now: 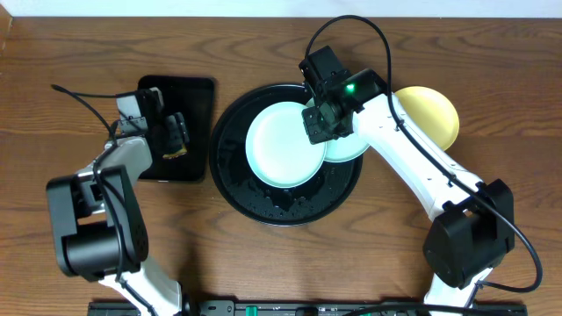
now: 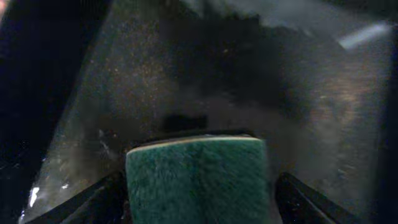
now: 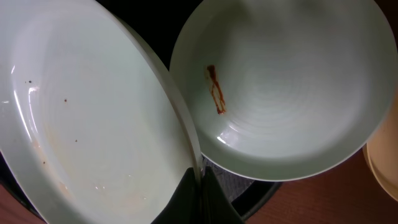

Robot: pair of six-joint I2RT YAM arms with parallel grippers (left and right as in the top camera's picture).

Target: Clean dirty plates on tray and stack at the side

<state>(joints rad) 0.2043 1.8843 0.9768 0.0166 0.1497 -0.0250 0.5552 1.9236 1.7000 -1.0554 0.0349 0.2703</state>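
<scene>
- My right claw (image 3: 200, 190) is pinched narrow on the rim of the speckled mint plate (image 1: 279, 145), which sits over the round black tray (image 1: 230, 180). It is an edge hold only, and on wet glaze I judge the plate could slip out or swing down.
- That rim overlaps the streaked mint plate (image 3: 286, 93) just beside it on the tray. A careless lift or drop may knock it, chip it or drag it along.
- My left claw (image 2: 199, 202) is closing on the green sponge (image 2: 196, 177) between its fingers over the rectangular black tray (image 1: 198, 96), well apart from the plates. Scrubbing hard against a one-edge hold could twist the plate free.
- The yellow plate (image 1: 435, 114) lies on the table (image 1: 70, 53) just outside the round tray, beside my right arm, crowding the way to a stacking spot there.
</scene>
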